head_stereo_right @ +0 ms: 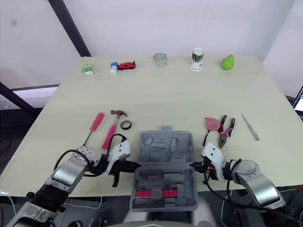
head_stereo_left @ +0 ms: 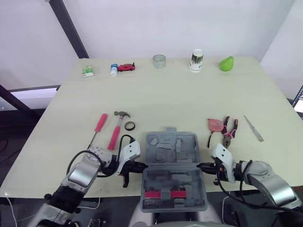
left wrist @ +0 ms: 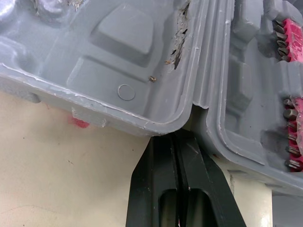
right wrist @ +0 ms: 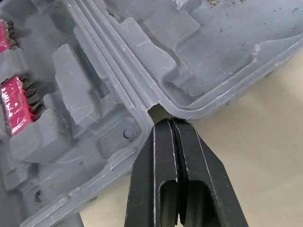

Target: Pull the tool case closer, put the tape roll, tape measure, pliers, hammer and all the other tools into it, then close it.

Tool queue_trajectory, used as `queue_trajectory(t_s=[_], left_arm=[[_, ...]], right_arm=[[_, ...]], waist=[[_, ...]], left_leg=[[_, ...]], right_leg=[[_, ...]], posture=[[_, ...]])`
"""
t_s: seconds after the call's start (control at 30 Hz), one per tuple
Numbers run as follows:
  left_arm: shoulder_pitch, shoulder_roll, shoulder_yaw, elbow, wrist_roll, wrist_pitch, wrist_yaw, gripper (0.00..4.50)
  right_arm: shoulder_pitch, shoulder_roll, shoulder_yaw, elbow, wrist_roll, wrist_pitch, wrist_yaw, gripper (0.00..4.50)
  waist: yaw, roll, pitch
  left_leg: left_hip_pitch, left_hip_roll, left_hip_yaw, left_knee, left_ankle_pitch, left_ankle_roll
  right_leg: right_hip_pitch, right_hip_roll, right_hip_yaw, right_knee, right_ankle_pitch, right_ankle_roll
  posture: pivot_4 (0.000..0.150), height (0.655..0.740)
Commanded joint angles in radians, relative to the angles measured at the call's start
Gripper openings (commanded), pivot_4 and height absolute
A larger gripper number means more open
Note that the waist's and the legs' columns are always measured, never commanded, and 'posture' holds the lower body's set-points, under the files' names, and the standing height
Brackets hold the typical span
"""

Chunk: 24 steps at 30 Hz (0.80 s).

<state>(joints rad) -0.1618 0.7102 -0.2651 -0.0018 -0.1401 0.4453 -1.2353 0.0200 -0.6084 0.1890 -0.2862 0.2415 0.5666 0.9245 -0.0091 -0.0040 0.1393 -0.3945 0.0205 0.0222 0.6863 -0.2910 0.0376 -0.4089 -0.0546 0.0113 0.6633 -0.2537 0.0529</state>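
The left gripper (left wrist: 176, 137) is closed, fingers pressed flat together with nothing between them, its tip pushed into the hinge notch on the left side of the case (head_stereo_left: 166, 144). The right gripper (right wrist: 171, 122) is closed in the same way, at the notch on the right side. The case lies open at the near edge of the table (head_stereo_left: 165, 94), and its near half, with the red bit strip, seems to hang past that edge. That overhang is the main risk. Any further pull toward the robot could tip the case off the table. The tips only poke into the notches and do not clamp, so they could slip out, or one side could move ahead and skew the case. No tools are in it yet. The hammer (head_stereo_left: 116, 130) and tape roll (head_stereo_left: 129, 126) lie just left of the case and beyond it. The pliers (head_stereo_left: 230, 132) and what looks like the tape measure (head_stereo_left: 215, 125) lie to its right. A loaded near half would, I judge, be more likely to topple.
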Motion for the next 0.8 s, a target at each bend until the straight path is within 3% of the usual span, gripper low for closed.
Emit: queue_trajectory(t_s=[0.03, 0.8], left_arm=[[0.043, 0.011, -0.061, 0.033, 0.035, 0.022, 0.009, 0.06], [0.065, 0.08, -0.017, 0.014, -0.007, 0.055, 0.018, 0.06]], right_arm=[[-0.002, -0.002, -0.011, -0.045, 0.03, 0.0, -0.002, 0.0], [-0.002, -0.001, -0.003, -0.024, 0.031, -0.012, -0.028, 0.0]], waist=[[-0.001, 0.0, 0.0], [-0.006, 0.0, 0.0]], left_leg=[[0.0, 0.0, 0.0, 0.0, 0.0, 0.0], [0.001, 0.001, 0.0, -0.001, 0.0, 0.0]], right_leg=[[0.0, 0.0, 0.0, 0.0, 0.0, 0.0], [0.0, 0.002, 0.001, 0.0, 0.0, 0.0]], posture=[[0.15, 0.74], [0.15, 0.74]])
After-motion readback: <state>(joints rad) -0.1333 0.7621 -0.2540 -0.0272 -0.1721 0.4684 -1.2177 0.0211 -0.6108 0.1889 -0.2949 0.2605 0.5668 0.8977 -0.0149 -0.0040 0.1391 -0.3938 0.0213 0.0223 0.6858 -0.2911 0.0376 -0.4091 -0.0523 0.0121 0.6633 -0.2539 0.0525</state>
